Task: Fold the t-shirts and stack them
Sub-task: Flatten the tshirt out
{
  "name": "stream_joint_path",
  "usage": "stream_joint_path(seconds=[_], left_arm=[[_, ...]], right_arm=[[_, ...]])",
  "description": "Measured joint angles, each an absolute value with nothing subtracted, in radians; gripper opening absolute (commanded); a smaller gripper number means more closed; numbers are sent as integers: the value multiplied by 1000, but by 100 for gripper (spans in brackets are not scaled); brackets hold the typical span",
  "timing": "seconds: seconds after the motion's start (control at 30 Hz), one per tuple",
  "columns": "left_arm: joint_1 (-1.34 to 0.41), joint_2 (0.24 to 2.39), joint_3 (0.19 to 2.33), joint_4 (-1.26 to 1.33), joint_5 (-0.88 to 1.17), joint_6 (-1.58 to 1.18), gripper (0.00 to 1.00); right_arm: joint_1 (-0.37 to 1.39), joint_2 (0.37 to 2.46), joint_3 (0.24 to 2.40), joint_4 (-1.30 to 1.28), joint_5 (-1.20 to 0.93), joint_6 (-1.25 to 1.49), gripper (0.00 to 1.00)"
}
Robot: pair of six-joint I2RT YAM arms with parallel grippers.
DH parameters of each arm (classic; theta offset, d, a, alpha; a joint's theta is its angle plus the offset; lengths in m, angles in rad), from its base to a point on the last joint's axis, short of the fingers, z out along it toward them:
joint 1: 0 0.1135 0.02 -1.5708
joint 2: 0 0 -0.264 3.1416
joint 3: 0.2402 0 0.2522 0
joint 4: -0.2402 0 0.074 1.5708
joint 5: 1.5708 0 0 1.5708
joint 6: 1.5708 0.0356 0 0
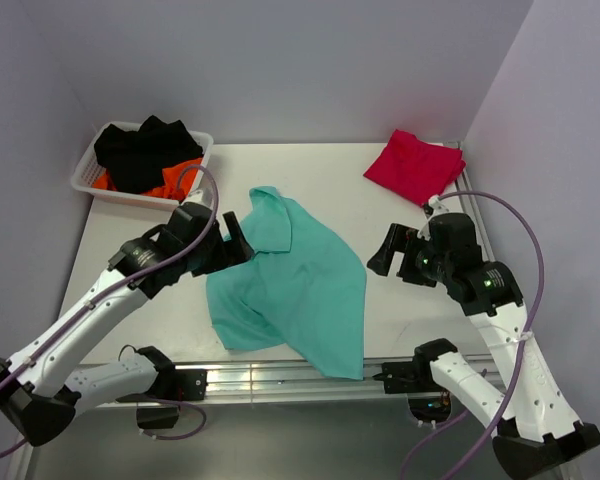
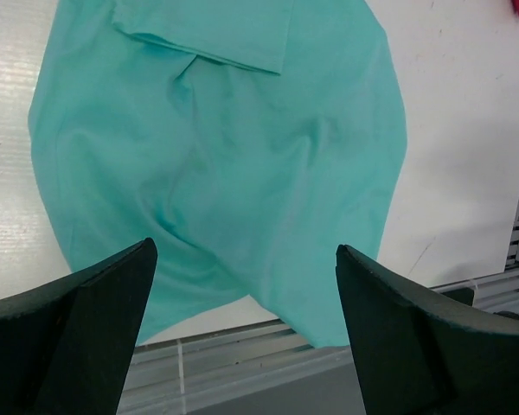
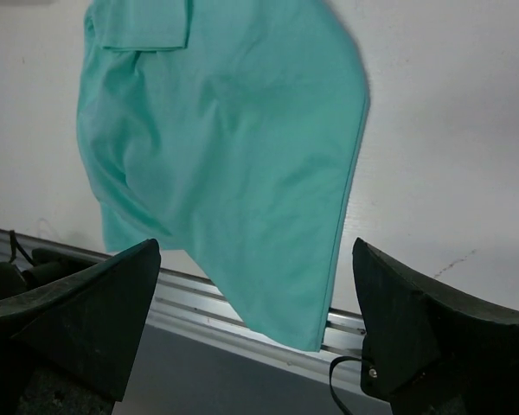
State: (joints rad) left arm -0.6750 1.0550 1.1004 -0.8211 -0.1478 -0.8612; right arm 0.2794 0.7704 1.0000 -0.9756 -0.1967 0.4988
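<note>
Both wide open, nothing held: left gripper (image 1: 238, 238) hovers over the teal shirt (image 1: 295, 280) at its left edge, right gripper (image 1: 380, 250) stands off; the shirt runs far-left to near-right.

The top external view looks down from above and behind on the whole surface (image 1: 330, 175). The left wrist view peers past the left fingers (image 2: 69, 328), close over the teal-green t-shirt (image 2: 242, 173) from its left. The right wrist view, past the right fingers (image 3: 78, 320), looks from its right. All 3 share that shirt.
</note>
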Motion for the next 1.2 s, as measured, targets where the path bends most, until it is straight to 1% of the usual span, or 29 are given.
stream_joint_path(seconds=[0.27,0.4,0.5,0.63,0.7,0.93,1.07,1.2], left_arm=[[-693,942,978,-879,-150,-890,91],[-694,879,946,-881,-123,-904,91],[-694,859,946,-877,-103,-903,91],[-695,854,962,-900,-99,-899,90],[-696,854,990,-928,-100,-900,90],[-696,792,1053,-1017,-140,-951,89],[-696,739,1057,-1077,-162,-1007,88],[-695,751,1099,-1135,-186,-1039,89]], right_arm=[[309,737,1000,-986,-218,605,98],[435,788,1003,-941,-263,694,98],[567,916,1044,-912,-249,738,98],[774,1203,1209,-930,-112,770,98],[832,1315,1240,-926,-61,777,98],[859,1493,1190,-891,-32,760,98],[853,1643,1193,-834,-47,725,97],[834,1740,1193,-785,-83,702,96]])
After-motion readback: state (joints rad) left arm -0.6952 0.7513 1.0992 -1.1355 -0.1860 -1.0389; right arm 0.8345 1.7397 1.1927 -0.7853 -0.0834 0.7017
